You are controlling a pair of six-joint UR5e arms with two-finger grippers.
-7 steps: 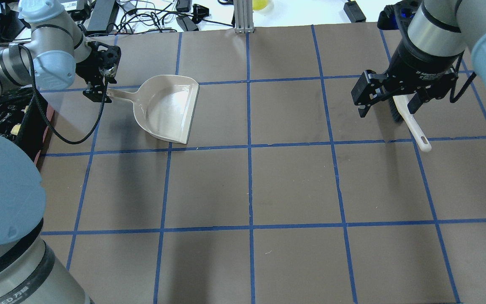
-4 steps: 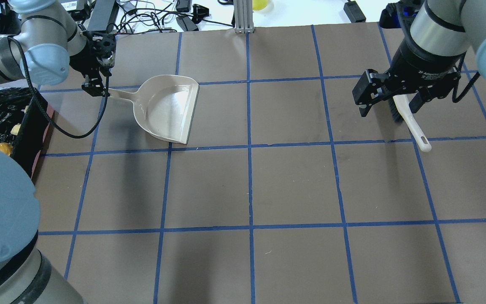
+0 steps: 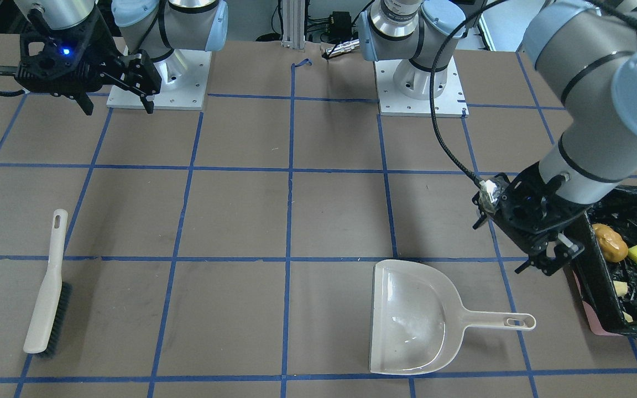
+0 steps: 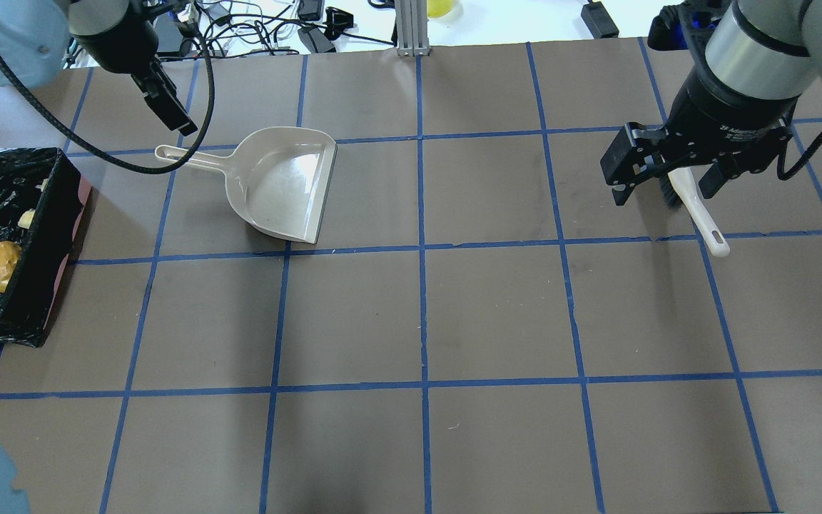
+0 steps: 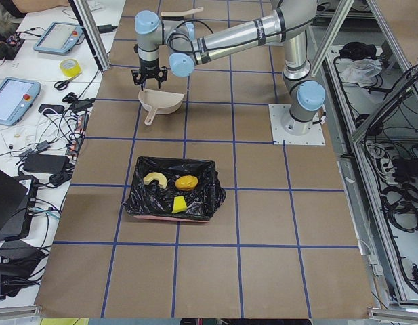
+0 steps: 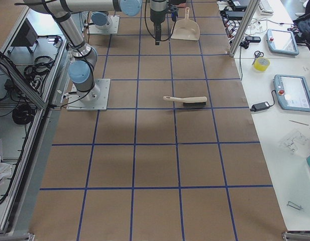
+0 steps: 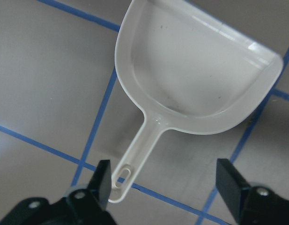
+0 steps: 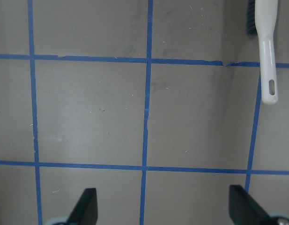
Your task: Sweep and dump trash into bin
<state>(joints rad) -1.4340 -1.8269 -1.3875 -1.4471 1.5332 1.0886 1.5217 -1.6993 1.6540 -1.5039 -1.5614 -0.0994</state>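
All trash [image 3: 609, 243] in bin [image 4: 40, 239] (3 pieces)

**Right-end cam: brush flat, pan far**

You've got the brush [image 6: 185, 101] lying flat just above ctr, handle twd 9, bristles twd 3. Dustpan [image 6: 185, 29] sits at 12, handle pointing away, mouth twd 6. Right arm's base plate [image 6: 89, 95] at 9. Side bench [image 6: 275, 125] at 3: yellow tape roll [image 6: 261, 64], two teach pendants [image 6: 294, 93].
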